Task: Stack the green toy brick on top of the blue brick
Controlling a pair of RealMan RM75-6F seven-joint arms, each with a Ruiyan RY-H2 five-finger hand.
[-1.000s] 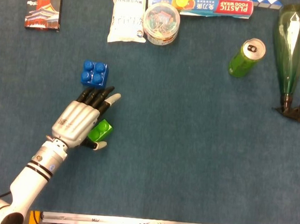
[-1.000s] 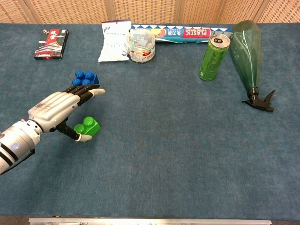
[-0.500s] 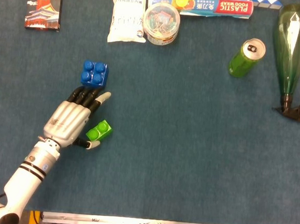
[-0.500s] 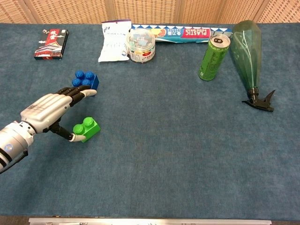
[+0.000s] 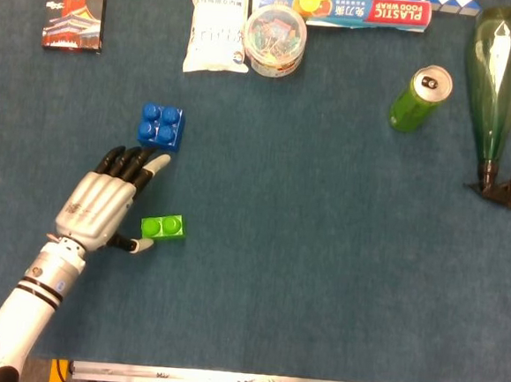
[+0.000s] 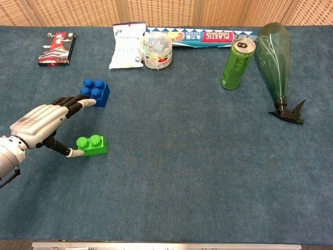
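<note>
Toward the worktop's left edge, left hand spread and empty beside the green brick; grasp pending, then lift onto the blue brick.

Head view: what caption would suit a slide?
Robot hand open beside the green brick, thumb at its edge, blue brick just beyond.

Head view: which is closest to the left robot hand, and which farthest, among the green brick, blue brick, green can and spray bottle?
From the left robot hand:
1. Green brick, beside its thumb.
2. Blue brick, just beyond its fingertips.
3. Green can, far right.
4. Spray bottle, right edge.
</note>
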